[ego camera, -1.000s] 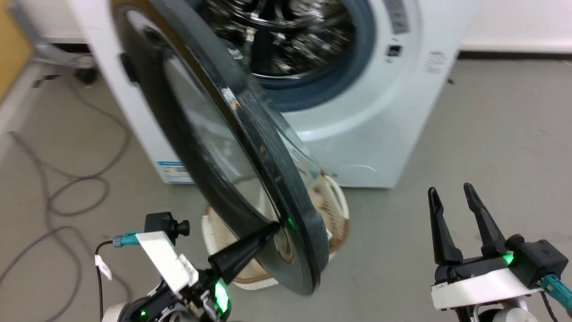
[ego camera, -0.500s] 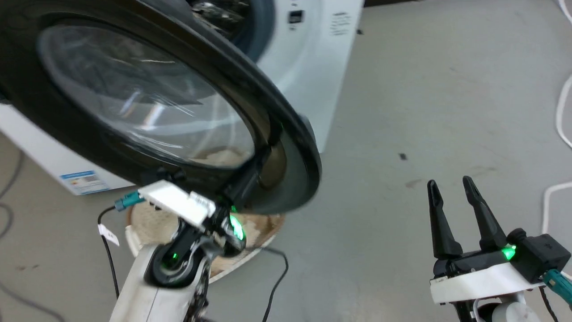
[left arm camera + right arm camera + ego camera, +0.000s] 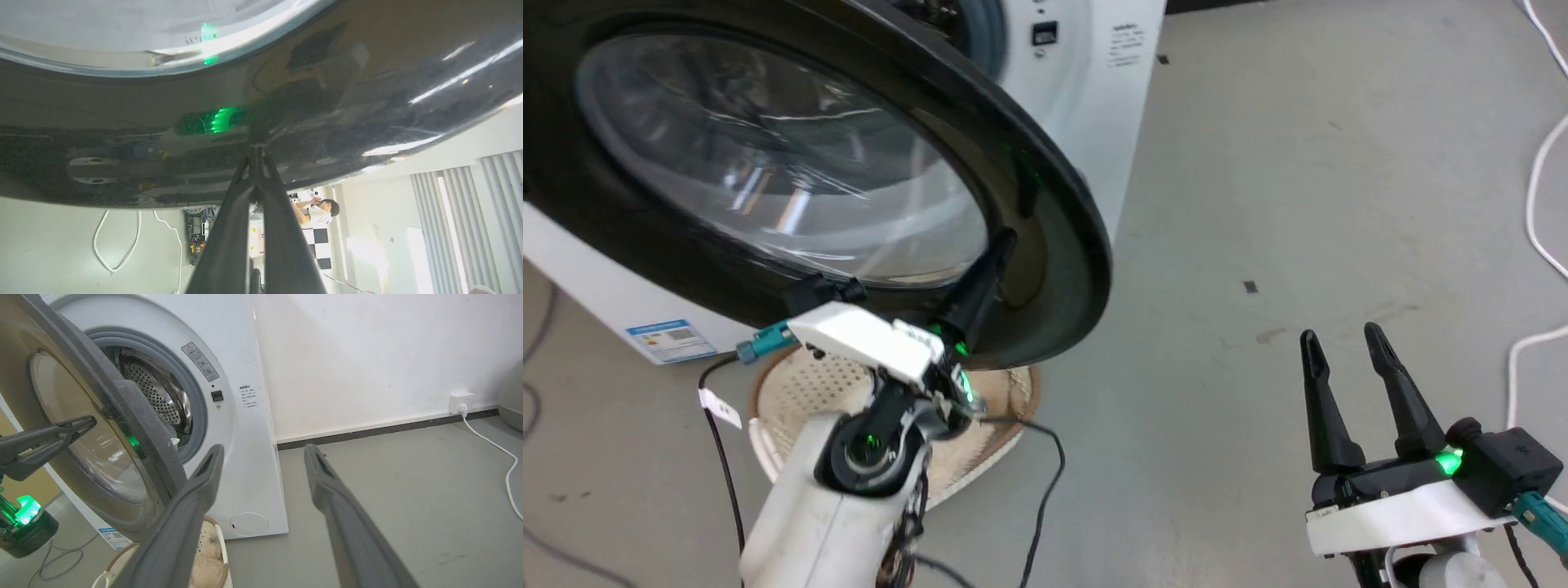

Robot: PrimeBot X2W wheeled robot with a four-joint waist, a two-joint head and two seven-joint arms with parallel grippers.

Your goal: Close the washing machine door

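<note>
Washing machine door [image 3: 768, 163]: ajar, angled out from washing machine [image 3: 1094, 106]. Left gripper [image 3: 1003, 241]: clenched, empty, tips touching door's outer black ring; nearer arm. Right gripper [image 3: 1339, 336]: spread, empty, well right of door.

Door [image 3: 1072, 245] ajar across the front of the washing machine [image 3: 1112, 106], basket [image 3: 792, 392] low before it, open floor [image 3: 1298, 163] on its right

The washing machine [image 3: 1111, 122] is white, its door [image 3: 1070, 245] black-ringed, the perforated basket [image 3: 792, 392] cream.
</note>
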